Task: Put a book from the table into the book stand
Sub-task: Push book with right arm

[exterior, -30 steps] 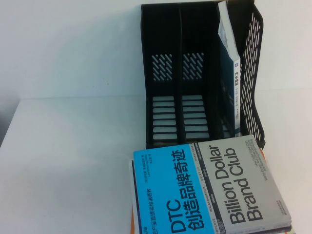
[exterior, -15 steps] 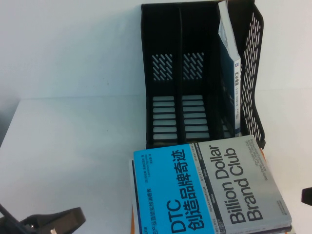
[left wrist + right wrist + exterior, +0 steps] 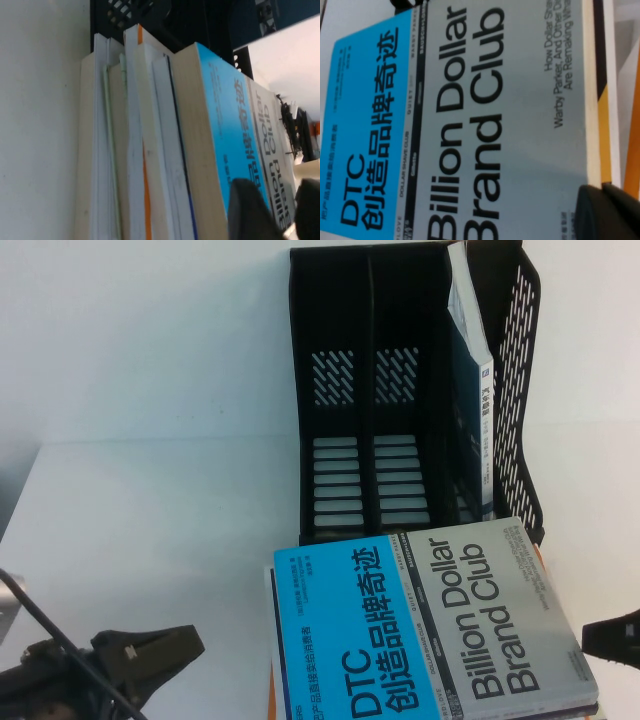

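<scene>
The book (image 3: 430,630) with the blue "DTC" and grey "Billion Dollar Brand Club" cover lies flat on top of a stack at the table's (image 3: 150,530) front. It also shows in the left wrist view (image 3: 220,125) and the right wrist view (image 3: 470,120). The black book stand (image 3: 525,390) stands upright behind it; its left and middle slots are empty. My left gripper (image 3: 150,655) is low at the front left, left of the stack, open and empty (image 3: 280,212). My right gripper (image 3: 615,637) is at the right edge beside the book, shut and empty (image 3: 602,187).
A dark teal book with a white top (image 3: 468,420) stands in the stand's right slot. Several other books (image 3: 135,150) lie stacked under the blue and grey one, one with an orange edge (image 3: 605,125). A white wall rises behind the table.
Both grippers have come into view. The left one moved in from the bottom left toward the stack; the right one moved in from the right edge. The books have not moved.
</scene>
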`<state>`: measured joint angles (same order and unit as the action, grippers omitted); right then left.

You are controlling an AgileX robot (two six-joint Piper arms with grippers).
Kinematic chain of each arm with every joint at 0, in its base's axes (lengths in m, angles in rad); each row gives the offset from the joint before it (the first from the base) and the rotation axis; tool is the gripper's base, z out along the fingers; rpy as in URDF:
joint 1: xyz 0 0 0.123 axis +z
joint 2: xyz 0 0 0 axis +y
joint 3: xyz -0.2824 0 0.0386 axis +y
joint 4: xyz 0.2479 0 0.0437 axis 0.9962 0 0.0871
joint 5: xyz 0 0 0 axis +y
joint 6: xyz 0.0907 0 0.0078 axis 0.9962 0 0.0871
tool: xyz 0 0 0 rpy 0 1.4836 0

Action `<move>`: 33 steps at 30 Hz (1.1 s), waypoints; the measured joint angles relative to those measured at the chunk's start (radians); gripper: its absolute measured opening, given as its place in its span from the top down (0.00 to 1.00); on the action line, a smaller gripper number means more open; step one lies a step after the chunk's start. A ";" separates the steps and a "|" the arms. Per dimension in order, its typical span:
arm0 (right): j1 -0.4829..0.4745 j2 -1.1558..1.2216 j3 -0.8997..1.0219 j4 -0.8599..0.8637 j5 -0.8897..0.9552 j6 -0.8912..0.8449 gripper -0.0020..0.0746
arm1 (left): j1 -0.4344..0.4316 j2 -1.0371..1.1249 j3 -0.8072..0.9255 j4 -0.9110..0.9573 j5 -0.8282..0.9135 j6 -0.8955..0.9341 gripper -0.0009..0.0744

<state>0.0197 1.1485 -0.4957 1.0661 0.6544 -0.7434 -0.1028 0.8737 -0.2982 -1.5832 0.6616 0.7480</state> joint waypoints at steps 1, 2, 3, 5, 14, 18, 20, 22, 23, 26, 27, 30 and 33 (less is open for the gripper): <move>0.000 0.011 0.000 0.000 0.007 -0.002 0.98 | 0.000 0.010 0.000 -0.025 0.000 0.017 0.73; 0.000 0.023 -0.002 0.000 0.014 -0.002 0.98 | 0.000 0.020 0.000 -0.050 0.000 0.035 0.66; 0.000 0.032 -0.001 0.000 0.017 -0.006 0.98 | 0.000 0.027 0.000 -0.066 0.000 0.049 0.61; 0.000 0.050 -0.002 0.011 0.024 -0.015 0.98 | 0.000 0.042 0.000 -0.085 0.000 0.079 0.50; 0.058 0.074 -0.003 0.070 0.031 -0.061 0.98 | 0.000 0.145 -0.002 -0.100 0.059 0.168 0.41; 0.139 0.095 -0.005 0.104 -0.002 -0.062 0.98 | 0.000 0.204 -0.008 -0.102 0.068 0.187 0.41; 0.173 0.104 -0.006 0.129 -0.039 -0.062 0.98 | 0.000 0.238 -0.008 -0.102 0.068 0.198 0.41; 0.187 0.111 -0.007 0.148 -0.060 -0.066 0.98 | 0.000 0.273 -0.014 -0.102 0.068 0.202 0.41; 0.192 0.114 -0.008 0.160 -0.067 -0.074 0.98 | 0.000 0.291 -0.021 -0.102 0.068 0.202 0.41; 0.195 0.123 -0.008 0.210 -0.082 -0.135 0.98 | 0.000 0.346 -0.056 -0.104 0.087 0.202 0.39; 0.195 0.130 -0.008 0.229 -0.088 -0.160 0.98 | 0.000 0.365 -0.069 -0.104 0.094 0.202 0.37; 0.195 0.148 -0.008 0.322 -0.111 -0.273 0.98 | 0.000 0.437 -0.123 -0.106 0.127 0.200 0.31; 0.195 0.166 -0.008 0.392 -0.122 -0.345 0.98 | 0.000 0.518 -0.179 -0.109 0.166 0.198 0.28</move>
<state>0.2151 1.3140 -0.5033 1.4580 0.5326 -1.0883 -0.1028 1.3920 -0.4773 -1.6918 0.8278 0.9464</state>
